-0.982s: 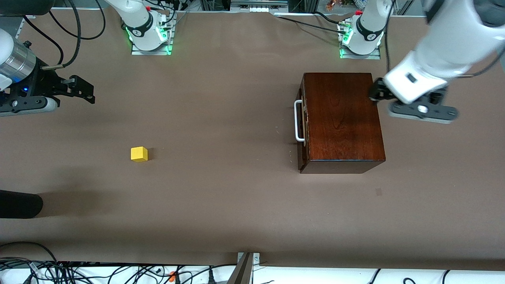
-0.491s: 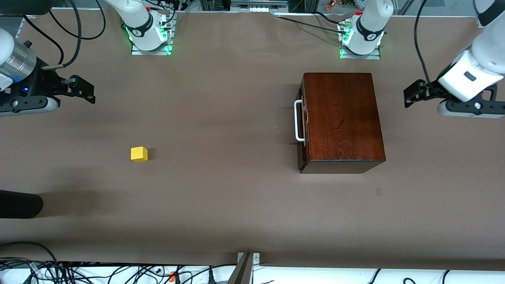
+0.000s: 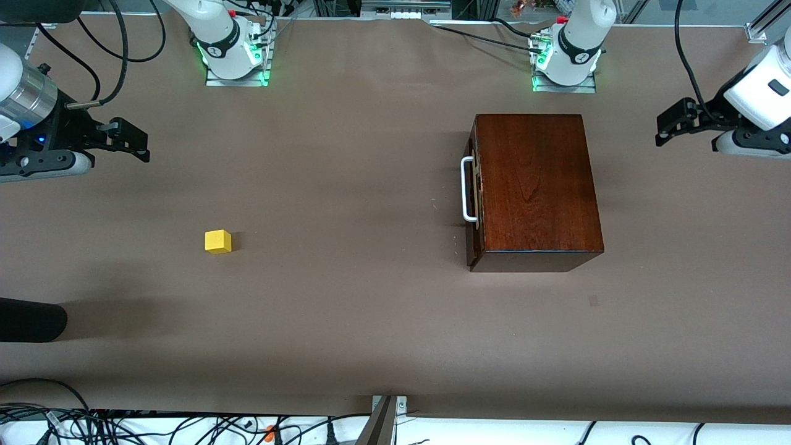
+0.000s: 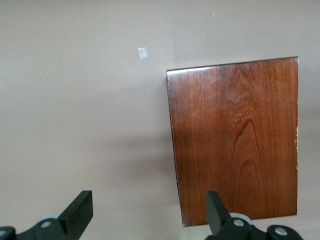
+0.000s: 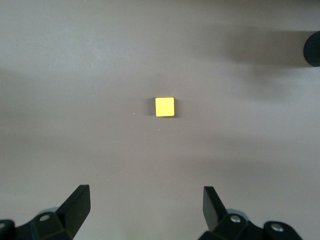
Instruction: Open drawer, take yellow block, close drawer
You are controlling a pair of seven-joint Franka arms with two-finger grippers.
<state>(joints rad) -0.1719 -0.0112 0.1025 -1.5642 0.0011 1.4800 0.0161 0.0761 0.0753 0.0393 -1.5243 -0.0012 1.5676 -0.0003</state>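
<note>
Right gripper is held up over the table at the right arm's end, fingers spread, nothing gripped. Block is seen on the table, well apart from that gripper and nearer the front camera. Drawer is shut in the box, handle facing the block. Left gripper is held over the table beside the box, toward the left arm's end, fingers spread, empty.
</note>
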